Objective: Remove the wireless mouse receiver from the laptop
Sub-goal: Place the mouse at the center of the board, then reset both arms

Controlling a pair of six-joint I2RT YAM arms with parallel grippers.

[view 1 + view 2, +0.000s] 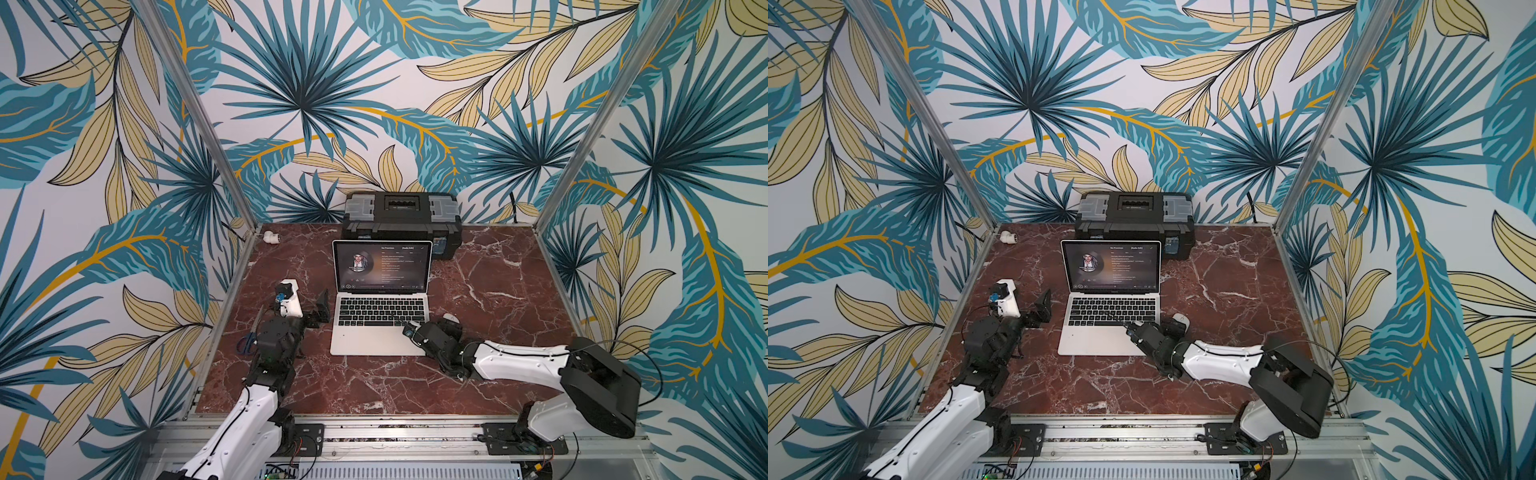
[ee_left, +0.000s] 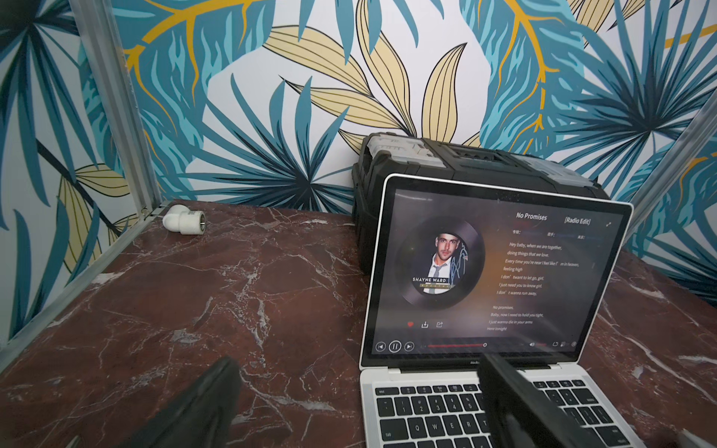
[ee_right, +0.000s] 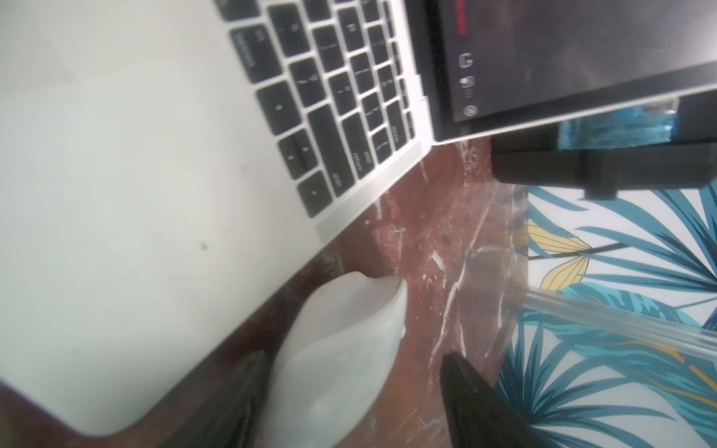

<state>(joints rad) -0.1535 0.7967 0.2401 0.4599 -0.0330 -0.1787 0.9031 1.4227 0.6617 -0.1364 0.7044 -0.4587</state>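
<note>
1. Only the right wrist view shows the wireless mouse up close. It lies between the fingers of the right gripper. One finger sits against the flank nearest the laptop; the other stands off it, with bare table between. Jaws parted, no grip.
2. In both top views the mouse peeks out just past that gripper.
3. Left gripper: spread wide, empty, just beside the laptop's side edge.
4. Mouse: smooth, white, oval. Laptop: silver, black keys, lid up. The receiver is too small to make out.
5. The left wrist view alone gives legible screen text: "No Promises", "[Radio Edit]", and "SHAYNE WARD" on the round portrait.
</note>
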